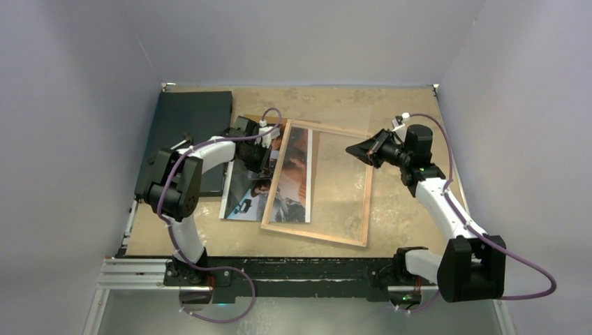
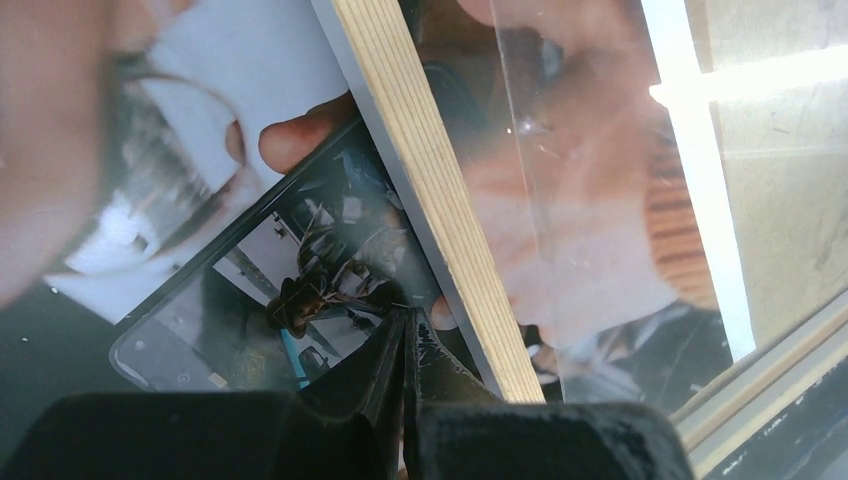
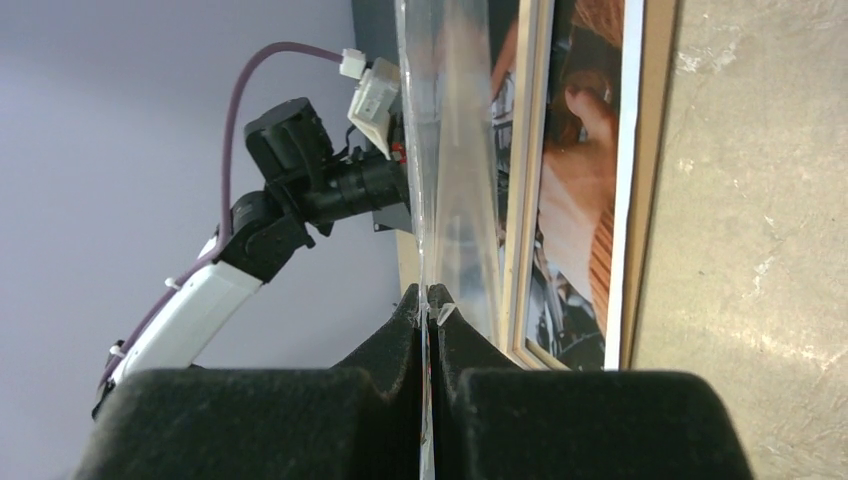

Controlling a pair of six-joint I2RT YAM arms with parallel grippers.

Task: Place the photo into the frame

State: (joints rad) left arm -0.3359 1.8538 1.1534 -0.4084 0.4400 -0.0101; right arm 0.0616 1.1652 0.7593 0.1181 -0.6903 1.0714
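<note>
Pale grey walls [image 1: 84,105] enclose a mottled brown counter [image 1: 335,98]. A flat black board [image 1: 192,118] lies at its far left corner.

**Position of parts.** The large, thin-railed rectangular frame [image 1: 314,235] lies near the middle of the counter with its light wooden back edges upward. The large glossy rectangular photo [image 1: 244,192] lies flat at the frame's left side, reddish-brown picture side up, with a thin white border. The frame's left rail crosses over it. Part of the print shows inside the opening and the rest projects to the left, so the photo is not seated.

**Pincer state.** The left pincer [image 2: 405,330] has its fingers together and holds nothing. Its tips are at the photo's surface just beside the left rail, outside the opening. Whether they press on the print cannot be told. The right pincer [image 3: 428,300] is clamped on the edge of a clear, thin glazing sheet [image 3: 455,120]. The right wrist view shows this sheet edge-on, and it appears tilted up over the frame on the right side.

**Step in hand (judgement).** The print is being fed into the frame while the glazing sheet is held out of the way. Insertion is only partly done.

**Next move (judgement).**
1. The left tips need to bear lightly on the print and slide it rightward under the rail until its left border is inside the opening.
2. The pressure must be modest, because the glossy face may let the tips skid.
3. The right pincer must hold the glazing sheet high enough to clear the print.
</note>
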